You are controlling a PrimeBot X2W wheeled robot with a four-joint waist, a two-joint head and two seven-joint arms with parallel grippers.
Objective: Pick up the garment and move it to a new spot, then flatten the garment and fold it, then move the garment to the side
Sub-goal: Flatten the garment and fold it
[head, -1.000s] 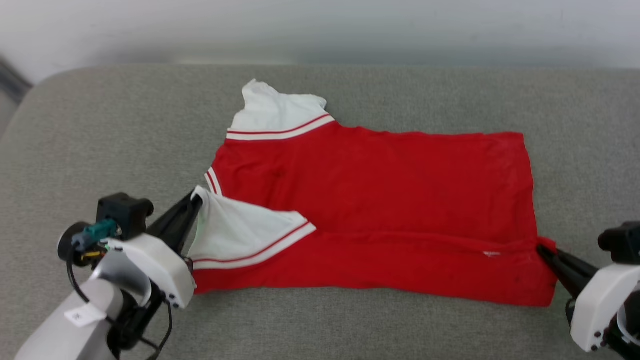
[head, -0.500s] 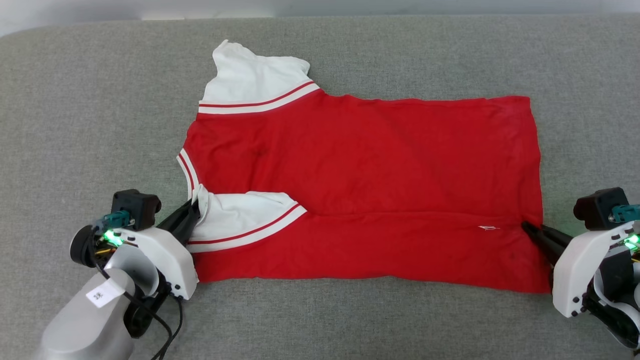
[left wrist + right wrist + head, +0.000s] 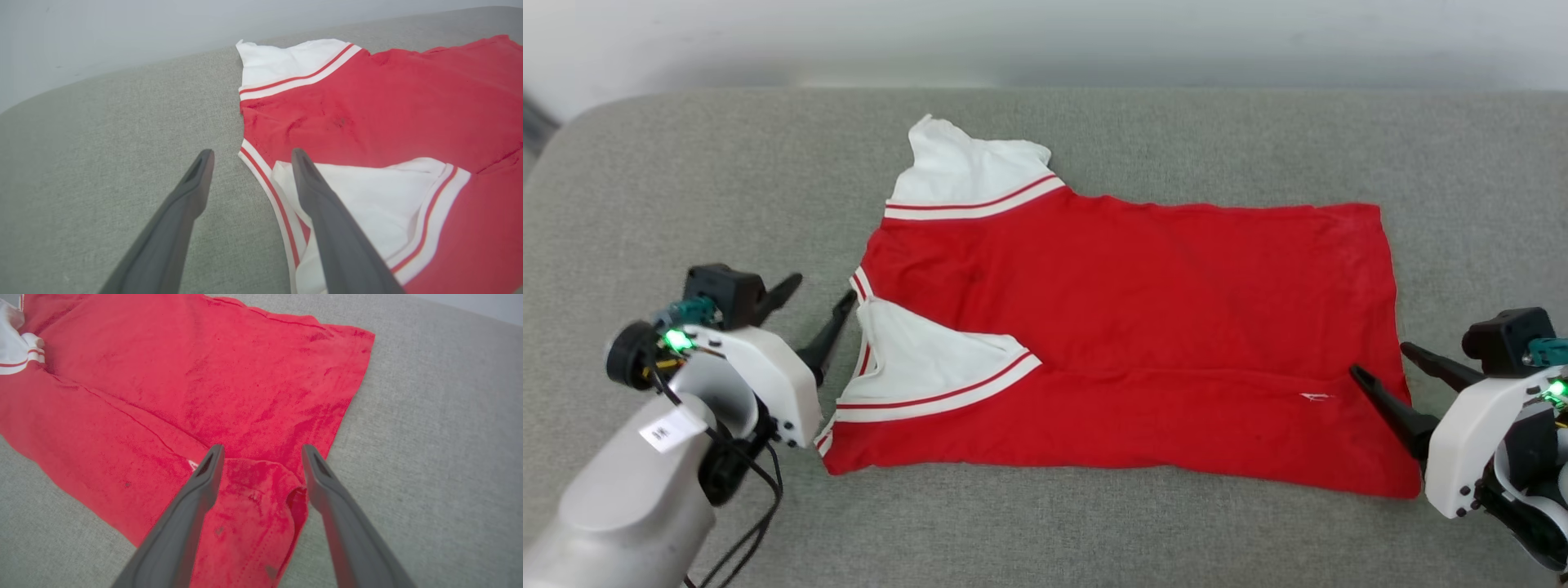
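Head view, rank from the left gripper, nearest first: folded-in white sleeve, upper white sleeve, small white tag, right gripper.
1. folded-in white sleeve: right beside the left gripper, on the near left.
2. upper white sleeve: farther back, still on the left.
3. small white tag: far across on the right.
4. right gripper: just past the tag, far right.

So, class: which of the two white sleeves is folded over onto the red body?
The near sleeve, beside the left hand; the far sleeve sticks outward.

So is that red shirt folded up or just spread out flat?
Partly folded. The jersey has its near long edge turned over onto itself, carrying one white sleeve on top; the far sleeve sticks out unfolded.
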